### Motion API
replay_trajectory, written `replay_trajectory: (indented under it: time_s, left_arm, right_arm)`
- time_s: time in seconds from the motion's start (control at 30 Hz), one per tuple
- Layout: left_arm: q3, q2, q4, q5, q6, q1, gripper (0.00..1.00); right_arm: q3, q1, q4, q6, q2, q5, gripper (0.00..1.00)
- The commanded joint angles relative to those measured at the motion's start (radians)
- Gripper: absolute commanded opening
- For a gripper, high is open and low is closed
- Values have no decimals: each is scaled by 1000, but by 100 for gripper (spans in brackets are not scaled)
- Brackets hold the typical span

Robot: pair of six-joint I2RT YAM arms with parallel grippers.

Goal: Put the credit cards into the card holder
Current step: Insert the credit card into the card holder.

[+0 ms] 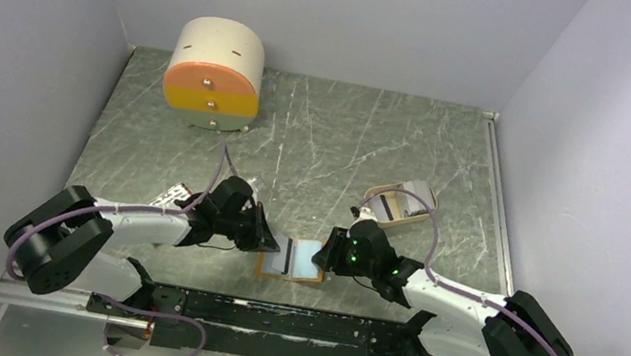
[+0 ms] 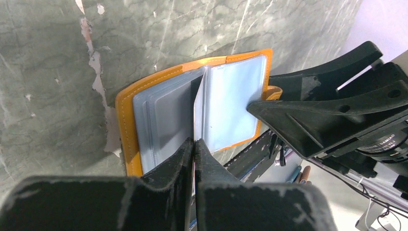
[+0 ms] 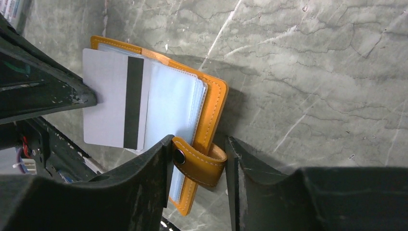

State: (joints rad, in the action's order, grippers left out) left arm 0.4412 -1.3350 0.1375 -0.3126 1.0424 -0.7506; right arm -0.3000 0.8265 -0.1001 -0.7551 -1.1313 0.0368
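Note:
The orange card holder [image 1: 291, 261] lies open on the table near the front edge, its pale blue sleeves facing up [image 2: 127, 120] [image 3: 211, 103]. My left gripper [image 1: 271, 245] [image 2: 195, 141] is shut on a pale grey credit card with a dark stripe [image 3: 108, 103]. It holds the card slanted over the holder's left half, where it shows edge-on in the left wrist view [image 2: 197, 108]. My right gripper [image 1: 327, 255] [image 3: 199, 140] is closing on the holder's right edge, with the snap tab [image 3: 199, 162] between its fingers [image 2: 312, 115].
A round cream-and-orange drawer box [image 1: 215, 74] stands at the back left. A tan oval tray [image 1: 422, 217] sits to the right, behind my right arm. A small striped pile of flat things [image 1: 166, 198] lies by my left arm. Grey walls close in on both sides.

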Motion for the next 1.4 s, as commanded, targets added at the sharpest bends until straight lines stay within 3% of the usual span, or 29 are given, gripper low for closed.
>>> replay_trajectory:
  time_s: [0.0,0.8,1.13,1.37]
  left_arm:
    - [30,-29,14,35,-14,-19,9]
    - [-77,-4,185,-27,48,-30,9]
    - [-92,79,141,-8,50,-29,9]
    - [-89,51,142,-17,48,-29,9]
  right_arm:
    - [26,-4,-44,-11,6,1,44]
    - [71,-4,-97,-41,-20,9,42]
    - [81,-3,-91,-56,-9,6,42]
    - [119,-6,-127,-107,0,-6,39]
